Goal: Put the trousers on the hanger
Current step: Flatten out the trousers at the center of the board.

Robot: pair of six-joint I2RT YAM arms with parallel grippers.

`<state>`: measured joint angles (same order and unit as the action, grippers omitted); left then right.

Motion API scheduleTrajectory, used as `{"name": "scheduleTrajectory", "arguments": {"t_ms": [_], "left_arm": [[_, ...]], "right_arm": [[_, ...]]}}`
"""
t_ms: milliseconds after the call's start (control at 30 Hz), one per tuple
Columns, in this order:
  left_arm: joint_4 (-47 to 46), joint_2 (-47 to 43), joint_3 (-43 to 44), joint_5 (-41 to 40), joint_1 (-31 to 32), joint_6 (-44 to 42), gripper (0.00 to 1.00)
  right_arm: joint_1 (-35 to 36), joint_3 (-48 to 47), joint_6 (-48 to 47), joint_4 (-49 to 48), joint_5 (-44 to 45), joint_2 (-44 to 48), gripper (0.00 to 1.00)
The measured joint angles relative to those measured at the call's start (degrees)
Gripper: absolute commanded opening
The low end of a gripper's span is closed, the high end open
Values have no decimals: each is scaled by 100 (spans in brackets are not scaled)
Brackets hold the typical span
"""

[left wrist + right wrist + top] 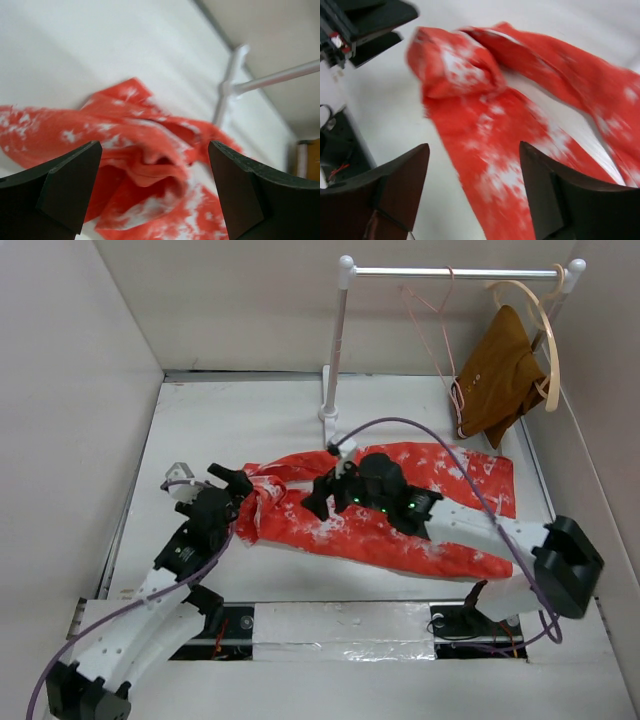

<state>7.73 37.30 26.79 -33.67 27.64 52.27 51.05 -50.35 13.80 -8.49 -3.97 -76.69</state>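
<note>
The right arm lies across the middle of the trousers (455, 475) and hides that stretch; their soft red-orange cloth, blotched white, sprawls on the white table (200, 420), bunched into a crumple at the left end. The thin pink wire hanger (428, 335) hangs on the metal rail (450, 272) at the back, well apart, its lower corner lost against a brown garment (495, 375). The left gripper (232, 480) and right gripper (325, 495) hover over the cloth, jaws spread, holding nothing.

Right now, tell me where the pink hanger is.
In the top view the hanger hangs on the rail, right of centre, just left of the brown garment.
</note>
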Motion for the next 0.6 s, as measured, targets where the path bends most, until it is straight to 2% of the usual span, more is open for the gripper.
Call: {"name": "scheduleTrajectory", "arguments": {"t_ms": [200,367,433,467,500,600], "left_arm": [[22,-1167,411,-247,-2,-79,80],[278,-1182,442,-321,-7,-46,82],[376,-1180,442,-273,-28,-28,82],[398,-1182,442,-254,-39,-28,81],[409,-1180,442,-219,-39,-28,81],[411,-1088,442,-151,-44,-35,79]], "right_arm": [[310,-1453,-334,-343,-450,-1790,84],[382,-2870,-516,-92,-498,-3296,82],[459,-3141,-544,-33,-514,-3652,69],[507,-3198,-551,-4,-520,-3762,56],[555,-3209,-577,22,-522,-3825,28],[667,-3110,-592,72,-420,-3805,0]]}}
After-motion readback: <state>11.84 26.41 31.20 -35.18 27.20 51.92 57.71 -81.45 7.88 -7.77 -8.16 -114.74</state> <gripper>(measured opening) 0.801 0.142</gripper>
